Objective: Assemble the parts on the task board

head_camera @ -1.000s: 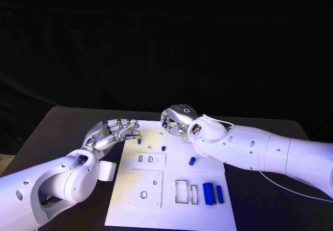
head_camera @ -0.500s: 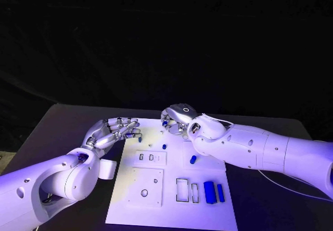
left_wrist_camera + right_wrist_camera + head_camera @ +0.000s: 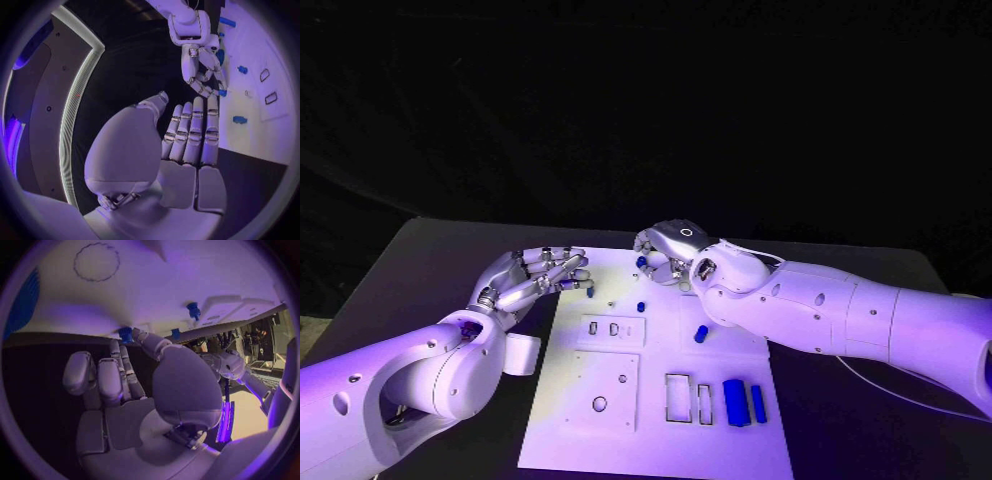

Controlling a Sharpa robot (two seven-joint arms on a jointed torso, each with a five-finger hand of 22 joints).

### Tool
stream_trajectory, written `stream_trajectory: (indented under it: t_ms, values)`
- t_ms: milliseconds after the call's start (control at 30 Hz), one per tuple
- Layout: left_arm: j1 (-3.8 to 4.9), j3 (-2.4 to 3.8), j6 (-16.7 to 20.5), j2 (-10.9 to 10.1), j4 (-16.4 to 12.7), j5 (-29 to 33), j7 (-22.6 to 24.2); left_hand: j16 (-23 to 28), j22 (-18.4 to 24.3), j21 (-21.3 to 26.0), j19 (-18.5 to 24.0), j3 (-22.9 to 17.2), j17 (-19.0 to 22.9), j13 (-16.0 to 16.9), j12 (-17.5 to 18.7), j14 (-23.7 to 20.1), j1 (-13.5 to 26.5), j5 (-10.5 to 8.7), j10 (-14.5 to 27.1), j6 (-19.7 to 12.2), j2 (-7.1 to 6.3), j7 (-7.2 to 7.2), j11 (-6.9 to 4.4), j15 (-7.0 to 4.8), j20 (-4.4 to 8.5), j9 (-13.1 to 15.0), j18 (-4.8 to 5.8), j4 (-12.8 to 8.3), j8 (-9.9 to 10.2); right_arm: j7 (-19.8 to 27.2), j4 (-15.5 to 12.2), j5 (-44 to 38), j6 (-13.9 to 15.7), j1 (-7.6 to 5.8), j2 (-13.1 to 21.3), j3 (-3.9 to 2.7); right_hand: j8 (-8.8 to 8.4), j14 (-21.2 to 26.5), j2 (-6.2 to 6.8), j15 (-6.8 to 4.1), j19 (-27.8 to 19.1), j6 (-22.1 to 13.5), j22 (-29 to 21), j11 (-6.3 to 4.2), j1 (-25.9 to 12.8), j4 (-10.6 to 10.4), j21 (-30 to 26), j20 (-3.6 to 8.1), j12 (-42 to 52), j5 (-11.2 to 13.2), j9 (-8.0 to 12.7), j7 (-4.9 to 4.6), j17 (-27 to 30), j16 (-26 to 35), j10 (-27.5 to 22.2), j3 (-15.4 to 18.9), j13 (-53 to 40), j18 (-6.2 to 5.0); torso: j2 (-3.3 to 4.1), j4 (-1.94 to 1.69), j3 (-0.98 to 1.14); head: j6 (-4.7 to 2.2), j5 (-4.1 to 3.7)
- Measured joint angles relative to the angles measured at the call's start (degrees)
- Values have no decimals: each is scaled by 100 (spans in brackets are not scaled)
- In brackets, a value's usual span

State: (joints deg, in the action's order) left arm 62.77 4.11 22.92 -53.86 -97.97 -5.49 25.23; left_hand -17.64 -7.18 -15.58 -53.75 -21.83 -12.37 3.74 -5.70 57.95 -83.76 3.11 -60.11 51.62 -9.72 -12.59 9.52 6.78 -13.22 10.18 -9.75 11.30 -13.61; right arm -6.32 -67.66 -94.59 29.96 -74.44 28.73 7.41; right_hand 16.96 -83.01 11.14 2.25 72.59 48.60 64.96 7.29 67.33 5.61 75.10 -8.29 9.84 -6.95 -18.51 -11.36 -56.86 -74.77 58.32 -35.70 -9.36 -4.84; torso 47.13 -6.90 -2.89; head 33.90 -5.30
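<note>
My right hand (image 3: 669, 252) was at the far edge of the board (image 3: 661, 430), letting go of a small blue part (image 3: 126, 333). My left hand (image 3: 531, 279) hung beside the board's far left corner, fingers straight, close together, holding nothing. Two blue bars (image 3: 743, 402) lay near the right edge.

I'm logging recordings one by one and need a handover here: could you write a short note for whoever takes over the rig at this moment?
Left hand: at the task board's far left corner, fingers straight and close together, holding nothing.
Right hand: over the board's far edge, fingertips letting go of a small blue part.
Parts: three other small blue pieces lie loose on the far half of the board; one is by the left fingertips; two long blue bars are beside the rectangular slots near the right edge.
Done: one part set down.
Left: most cutouts look empty; the loose parts apparently need seating.
</note>
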Motion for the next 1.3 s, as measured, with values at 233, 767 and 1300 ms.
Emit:
stream_trajectory:
  t_ms: [233, 767, 1300]
  values:
    - [1, 1, 1, -25, 71, 17, -6, 0, 0, 0, 0, 0, -5, 0, 21, 0, 24, 0, 22, 0, -23, 0, 22, 0, 0, 0, 0, 0, 22, -2, -356, 0, 88, 1, 309, -1, -3, 1, 35, 1, -8, 0, 26, -1, -35, -80, -1, 8, 0, 0, -6, 0, 30, 0, -40, 124, 17, 0, 3, 16, 5, -37, 11]
    - [0, 1, -4, -3, 160, 84, -23, 0, 0, 0, 0, -16, -17, 0, 59, 0, 23, 0, 42, 0, -23, 0, 43, 0, 0, 0, 1, -16, 22, -91, -1667, 1009, -21, -115, 2079, -136, -201, -83, 181, -83, 171, 46, 278, -101, -93, -317, 89, 59, 214, -383, -4, 54, -179, -123, 688, 264, 10, 0, -108, 162, 63, -101, -32]
    - [-4, -1, -48, 76, 215, 104, -31, 0, 5, 0, 0, -16, -22, 0, 59, 0, 23, 0, 64, 0, -23, 0, 21, 0, 0, 0, 1, -16, 22, -210, -1600, 1570, -887, -133, 2280, -143, -414, -29, 147, 11, 87, -219, 103, 12, 107, -731, -50, -24, 170, -637, -29, -55, 3, -146, 377, 1551, -30, 0, -165, 227, 115, -75, -114]
